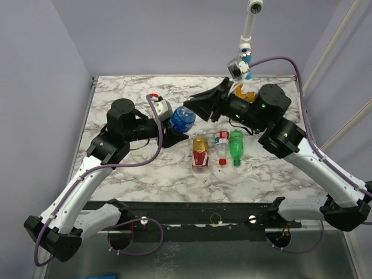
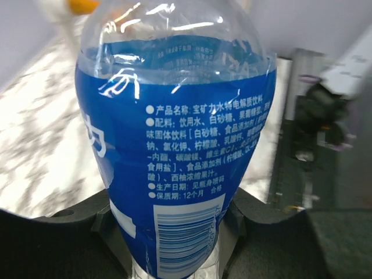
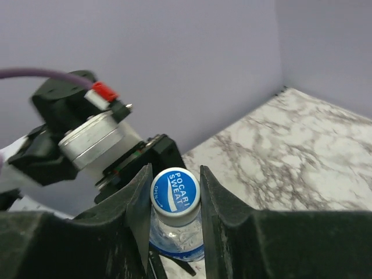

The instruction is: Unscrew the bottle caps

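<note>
My left gripper [image 2: 174, 232] is shut on the lower body of a clear bottle with a blue label [image 2: 174, 133], holding it above the table [image 1: 116, 93]. That bottle [image 1: 183, 118] points toward my right gripper [image 1: 200, 106]. In the right wrist view its bluish-white cap [image 3: 175, 191] sits between my right gripper's [image 3: 175, 173] fingers, which press on both sides of it. Three more bottles lie side by side mid-table: amber [image 1: 200, 150], clear with a red-white label [image 1: 221, 144] and a red cap [image 1: 221, 162], and green [image 1: 236, 145].
Orange and blue pipe fittings [image 1: 246, 88] stand at the back right under a white pipe [image 1: 250, 29]. The left arm's wrist housing [image 3: 87, 136] sits close behind the held bottle. Purple walls enclose the marble table on three sides.
</note>
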You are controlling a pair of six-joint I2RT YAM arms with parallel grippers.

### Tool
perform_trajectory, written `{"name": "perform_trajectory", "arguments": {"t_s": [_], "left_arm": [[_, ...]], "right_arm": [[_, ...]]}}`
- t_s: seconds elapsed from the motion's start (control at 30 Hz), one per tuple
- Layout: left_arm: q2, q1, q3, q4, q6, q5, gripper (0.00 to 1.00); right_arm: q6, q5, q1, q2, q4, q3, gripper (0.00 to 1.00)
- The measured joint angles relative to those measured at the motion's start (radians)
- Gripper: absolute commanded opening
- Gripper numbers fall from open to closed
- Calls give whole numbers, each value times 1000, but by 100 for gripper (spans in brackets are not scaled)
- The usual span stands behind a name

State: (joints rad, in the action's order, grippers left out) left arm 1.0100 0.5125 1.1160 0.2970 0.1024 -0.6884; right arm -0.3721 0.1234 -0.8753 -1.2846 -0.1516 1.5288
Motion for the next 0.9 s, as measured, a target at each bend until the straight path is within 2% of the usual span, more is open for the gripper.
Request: {"name": "perform_trajectory", "arguments": {"t_s": [0.1,0.23,0.4,0.43,0.47,0.57,0.6,0.9], "left_arm": [[-13,6,11,-2,-51,-181,20],[-1,23,51,-9,-146,-397,20],[14,23,64,-13,-223,-521,18],[15,22,64,-13,-229,-530,17],[15,21,64,-13,-234,-535,16],[15,20,64,-11,-237,-530,16],[15,19,64,-11,-237,-505,16],[15,4,47,-11,-122,-149,16]], "right_arm": [[54,164,1,100,87,-95,11],[89,323,-1,167,154,-134,11],[111,402,-1,171,180,-135,11],[114,405,-1,171,180,-135,15],[117,406,-1,171,179,-135,30],[127,386,-1,165,151,-121,89],[131,368,-2,158,123,-105,99],[61,-9,-10,10,-77,104,100]]}}
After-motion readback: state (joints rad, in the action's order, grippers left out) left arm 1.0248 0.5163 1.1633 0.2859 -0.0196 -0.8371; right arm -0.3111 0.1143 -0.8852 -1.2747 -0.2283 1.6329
